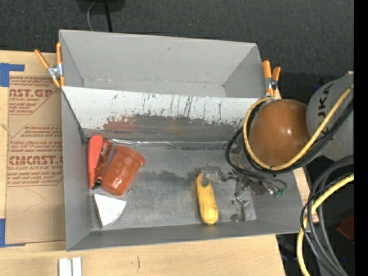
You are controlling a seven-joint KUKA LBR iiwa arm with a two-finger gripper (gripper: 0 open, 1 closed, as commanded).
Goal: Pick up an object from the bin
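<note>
My gripper (227, 194) is low in the bin's front right part, under the arm's orange dome. Its two metal fingers stand apart, so it is open, and nothing is between them. A yellow banana-shaped thing (206, 200) lies lengthwise on the bin floor just left of the gripper, and one fingertip (214, 178) is close to its upper end. Whether the fingertip touches it I cannot tell.
At the bin's left side lie an orange-red translucent cup (122, 169) on its side, a red-orange handled tool (93, 158) beside it, and a white wedge-shaped piece (108, 209) in the front left corner. Cables loop around the arm at the right.
</note>
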